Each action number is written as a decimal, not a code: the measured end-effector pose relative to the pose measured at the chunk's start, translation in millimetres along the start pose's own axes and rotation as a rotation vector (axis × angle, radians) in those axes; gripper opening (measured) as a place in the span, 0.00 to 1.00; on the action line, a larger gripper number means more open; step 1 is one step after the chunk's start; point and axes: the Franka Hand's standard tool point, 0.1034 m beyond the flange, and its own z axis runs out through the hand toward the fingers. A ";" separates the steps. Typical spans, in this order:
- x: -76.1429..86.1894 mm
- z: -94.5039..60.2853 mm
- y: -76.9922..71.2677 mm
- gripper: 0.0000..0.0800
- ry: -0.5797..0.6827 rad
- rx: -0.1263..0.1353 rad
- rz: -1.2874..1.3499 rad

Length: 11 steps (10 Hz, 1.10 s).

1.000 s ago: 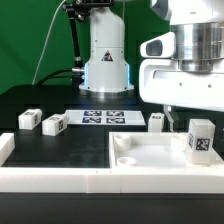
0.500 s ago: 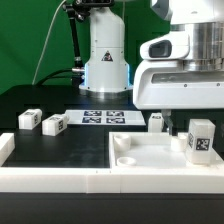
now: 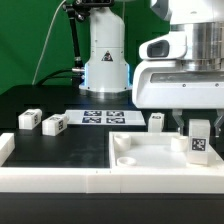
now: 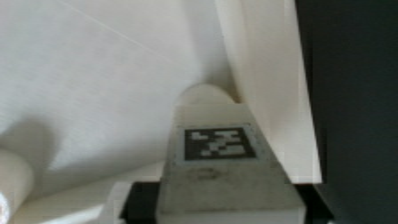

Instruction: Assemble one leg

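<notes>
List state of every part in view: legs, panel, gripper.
Gripper: straddles the upright leg; shut on it.
Small white oblong tagged leg: upright on the panel, inside the gripper.
Three other white legs: loose on the black table.
Big white square tray-like panel: flat, three corner sockets empty.
Thin white marker board: flat on the table.

One small white oblong block [image 3: 200, 141], black-and-white square tag facing front, stands upright at corner of white tray-like panel [image 3: 160, 150], exterior view's right; second block [image 3: 28, 120] and third block [image 3: 54, 124] lie near each other on black table [image 3: 90, 140], exterior view's left; fourth block [image 3: 156, 121] just beyond panel's far edge.
</notes>
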 end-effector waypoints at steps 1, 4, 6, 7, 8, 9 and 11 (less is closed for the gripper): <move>-0.6 0.2 0.2 0.36 0.008 -0.001 0.149; -0.1 0.5 1.6 0.36 0.009 0.010 0.584; -1.6 1.5 0.6 0.36 0.007 0.011 0.850; -3.1 2.3 -1.5 0.36 0.007 0.018 1.000; -3.6 2.5 -2.9 0.36 0.012 0.017 1.124; -3.9 2.1 -2.8 0.36 0.004 0.015 1.178; -3.8 2.2 -2.8 0.38 0.000 0.019 1.229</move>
